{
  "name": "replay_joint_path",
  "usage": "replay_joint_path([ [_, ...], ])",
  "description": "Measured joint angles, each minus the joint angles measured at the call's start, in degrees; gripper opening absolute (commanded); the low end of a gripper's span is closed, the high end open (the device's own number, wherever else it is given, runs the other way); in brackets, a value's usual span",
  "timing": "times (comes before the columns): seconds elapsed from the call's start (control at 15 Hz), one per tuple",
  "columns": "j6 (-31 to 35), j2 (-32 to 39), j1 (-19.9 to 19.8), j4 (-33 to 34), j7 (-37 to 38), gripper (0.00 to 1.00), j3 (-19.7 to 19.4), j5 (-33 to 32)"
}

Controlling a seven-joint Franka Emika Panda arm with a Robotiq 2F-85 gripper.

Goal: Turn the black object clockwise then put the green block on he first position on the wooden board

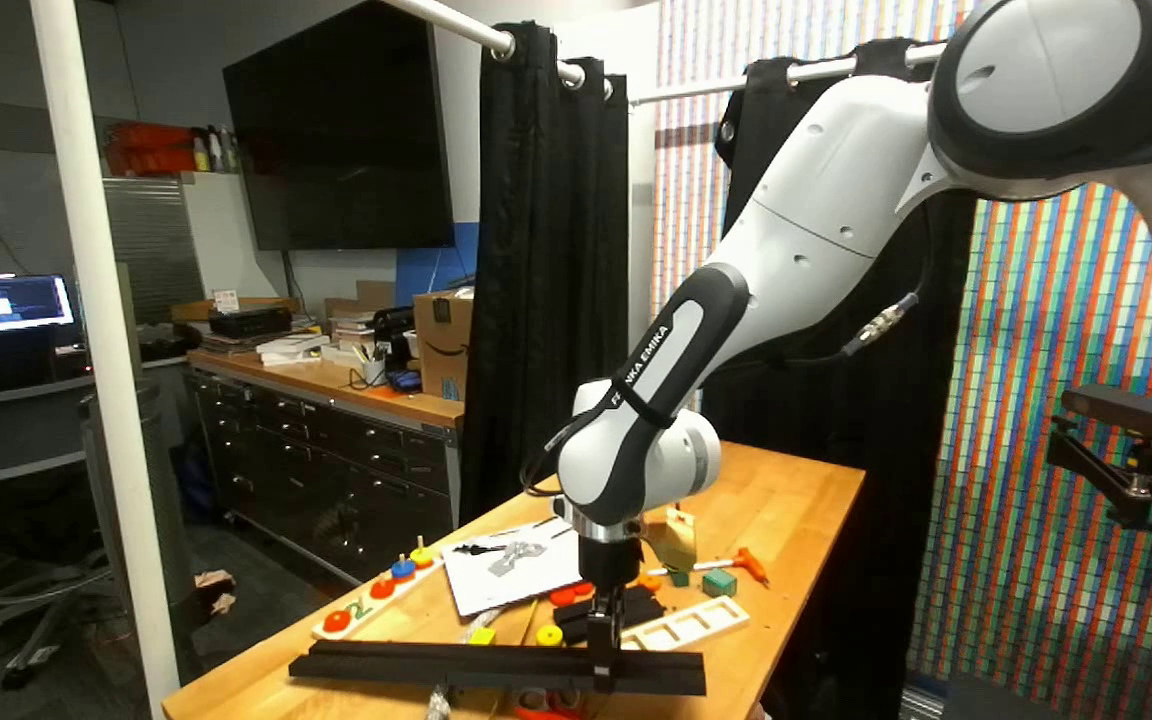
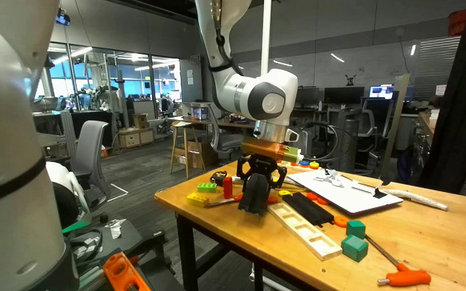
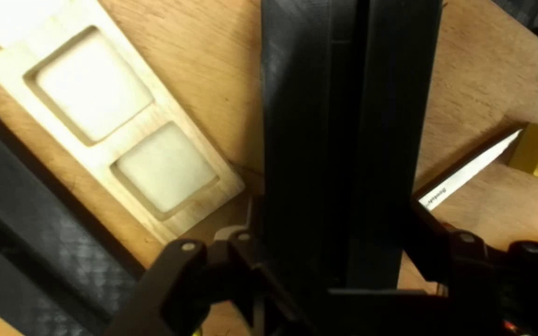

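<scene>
- Two-fingered, pinching the long black bar [image 1: 456, 663] in the gripper [image 2: 259, 186]
- Holding it near the pale wooden board [image 2: 302, 229]
- With green blocks [image 2: 354, 247] beside that board

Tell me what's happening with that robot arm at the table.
A white and grey robot arm has its black gripper closed on a long straight black bar, nearer one end. These stills don't show whether the bar has been turned. Beside it lies a pale wooden board with square recesses. Two dark green cubes sit near one end of the board, and a bright green studded brick lies on the bar's other side; none is in a recess yet.
</scene>
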Motion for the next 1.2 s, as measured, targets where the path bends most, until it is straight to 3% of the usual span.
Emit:
replay_joint_path([
  [0.27, 1.47, 0.15, -0.11, -0.52, 2.55, 0.46, 0.51, 3.85],
  [0.53, 5.26, 1.13, -0.10, -1.50, 7.25, 0.46, 0.53, 4.04],
  [1.2, 6.11, 2.85, 0.17, -1.63, 14.22, 0.46, 0.62, 3.74],
])
